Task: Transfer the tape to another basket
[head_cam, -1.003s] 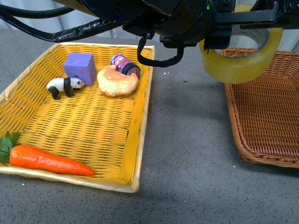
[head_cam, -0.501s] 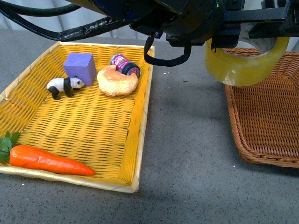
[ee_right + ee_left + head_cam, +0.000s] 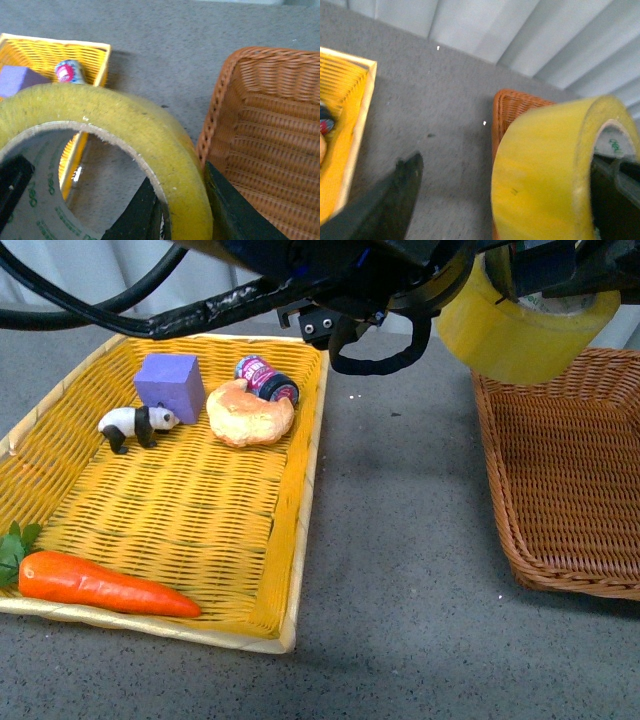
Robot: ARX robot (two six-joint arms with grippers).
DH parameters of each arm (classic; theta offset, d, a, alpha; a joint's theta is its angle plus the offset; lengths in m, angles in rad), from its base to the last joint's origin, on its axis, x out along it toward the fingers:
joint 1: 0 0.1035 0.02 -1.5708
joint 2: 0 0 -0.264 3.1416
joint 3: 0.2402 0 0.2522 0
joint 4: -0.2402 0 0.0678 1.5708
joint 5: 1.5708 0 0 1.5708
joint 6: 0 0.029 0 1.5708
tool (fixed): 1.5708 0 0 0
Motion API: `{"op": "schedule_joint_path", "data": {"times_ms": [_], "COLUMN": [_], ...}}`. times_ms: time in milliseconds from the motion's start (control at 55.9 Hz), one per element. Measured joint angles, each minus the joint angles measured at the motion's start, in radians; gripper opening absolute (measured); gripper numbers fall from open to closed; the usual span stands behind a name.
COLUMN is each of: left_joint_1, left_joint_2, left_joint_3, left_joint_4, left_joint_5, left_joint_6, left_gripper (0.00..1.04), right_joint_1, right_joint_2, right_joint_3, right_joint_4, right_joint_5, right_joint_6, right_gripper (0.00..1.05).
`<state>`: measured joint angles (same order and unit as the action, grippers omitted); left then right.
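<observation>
Grip first: the right gripper is pinched on the wall of the tape, with one dark finger inside the printed core and the other pressed on the yellow outside. The roll therefore sits right at the pincer, held in the air, its open core facing roughly upward and somewhat tilted.

Just beneath and outward from the pincer lies the basket. In the front view the roll hangs over that basket's far left corner, part of it above the bare table rather than the weave. I judge the coming move turns on that offset: the pincer needs to carry sideways, further over the basket floor, before lowering and letting go.

The left gripper is close by with jaws spread. Its plain finger stands apart from the roll, with table showing between them. Farthest from the pincer, across the table, is the yellow tray.
</observation>
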<state>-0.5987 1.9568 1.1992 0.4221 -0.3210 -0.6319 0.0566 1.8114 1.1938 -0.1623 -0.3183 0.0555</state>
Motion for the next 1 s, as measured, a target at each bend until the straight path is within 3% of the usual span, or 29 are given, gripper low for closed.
{"op": "schedule_joint_path", "data": {"times_ms": [72,286,645,1003], "left_joint_1": [0.010,0.044,0.062,0.111], "left_joint_2": [-0.016,-0.080,-0.111,-0.126], "left_joint_3": [-0.010,-0.018,-0.011,-0.122], "left_joint_4": [0.035,0.109,0.085,0.025], "left_joint_5": [0.035,-0.011,-0.050,-0.166], "left_joint_6": [-0.045,-0.154,-0.216,-0.208], "left_gripper": [0.99,0.98,0.98,0.98], "right_joint_1": [-0.003,-0.030,-0.085,-0.178], "right_joint_2": [0.012,0.077,0.102,0.164], "right_joint_3": [0.014,0.029,0.013,-0.019], "right_joint_4": [0.000,-0.019,-0.015,0.005], "right_joint_5": [-0.006,0.073,0.098,0.140], "right_joint_6": [-0.010,-0.055,-0.118,-0.180], "right_gripper": [0.17,0.16,0.16,0.16]}}
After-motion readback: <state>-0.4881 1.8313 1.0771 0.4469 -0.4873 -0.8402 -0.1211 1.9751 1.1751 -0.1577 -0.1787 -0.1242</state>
